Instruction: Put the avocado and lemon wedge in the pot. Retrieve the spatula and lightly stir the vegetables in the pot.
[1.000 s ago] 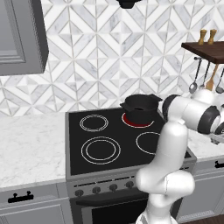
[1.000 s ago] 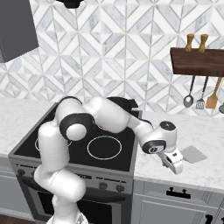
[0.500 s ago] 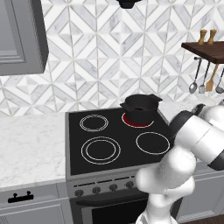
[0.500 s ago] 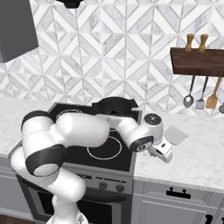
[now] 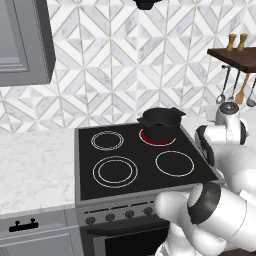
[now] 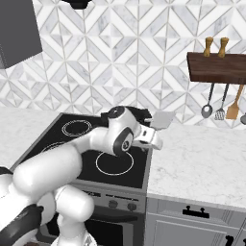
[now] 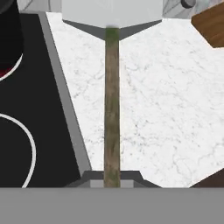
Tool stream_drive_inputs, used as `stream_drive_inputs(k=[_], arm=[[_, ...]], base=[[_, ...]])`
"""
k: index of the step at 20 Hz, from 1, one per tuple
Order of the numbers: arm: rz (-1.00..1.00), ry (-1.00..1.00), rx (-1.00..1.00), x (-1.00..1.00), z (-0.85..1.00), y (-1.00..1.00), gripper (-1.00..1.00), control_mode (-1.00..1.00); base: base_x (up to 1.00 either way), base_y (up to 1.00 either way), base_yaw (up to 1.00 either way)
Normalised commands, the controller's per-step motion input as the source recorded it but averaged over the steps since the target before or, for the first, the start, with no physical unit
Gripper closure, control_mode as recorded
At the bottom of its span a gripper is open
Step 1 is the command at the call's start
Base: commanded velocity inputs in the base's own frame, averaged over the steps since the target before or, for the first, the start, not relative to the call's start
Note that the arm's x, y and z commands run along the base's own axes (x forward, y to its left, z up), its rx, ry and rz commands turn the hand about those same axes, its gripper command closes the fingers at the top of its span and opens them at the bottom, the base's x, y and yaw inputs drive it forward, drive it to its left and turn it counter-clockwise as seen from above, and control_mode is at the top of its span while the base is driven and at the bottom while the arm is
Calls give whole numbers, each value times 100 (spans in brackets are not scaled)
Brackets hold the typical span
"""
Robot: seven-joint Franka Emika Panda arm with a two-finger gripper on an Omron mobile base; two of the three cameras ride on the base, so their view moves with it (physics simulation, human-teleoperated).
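My gripper (image 6: 153,134) is shut on the spatula's thin dark handle (image 7: 111,109) and holds it in the air over the stove's right edge. The spatula's broad pale grey head (image 6: 163,120) points toward the back wall; the hand view shows the head (image 7: 111,13) beyond the marble counter. The squat black pot (image 5: 160,120) stands on the glowing red rear right burner, left of the gripper, and its edge (image 7: 8,30) shows at the hand view's upper left. The avocado and the lemon wedge are hidden from view.
The black cooktop (image 5: 125,160) has several burner rings. A marble counter (image 6: 202,158) lies right of the stove. Above it a wooden shelf (image 6: 216,67) carries steel ladles (image 6: 206,109) and an orange-brown wooden utensil (image 6: 234,109). My own arm crosses the stove's front.
The arm has swung left and back from the counter toward the stove, lifting the spatula with it. The jaws stayed shut on the handle.
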Motion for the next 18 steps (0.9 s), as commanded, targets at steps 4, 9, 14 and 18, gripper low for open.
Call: stream_drive_inputs(k=[4, 9, 14, 18], arm=[[33, 14, -17, 34, 100, 21, 100, -100], [33, 44, -15, 95, 81, 7, 100, -100], [17, 44, -32, 94, 50, 15, 100, -100], [4, 32, -27, 76, 7, 17, 100, -100]], base=[[0, 0, 0], [0, 0, 0], [0, 0, 0], [0, 0, 0]])
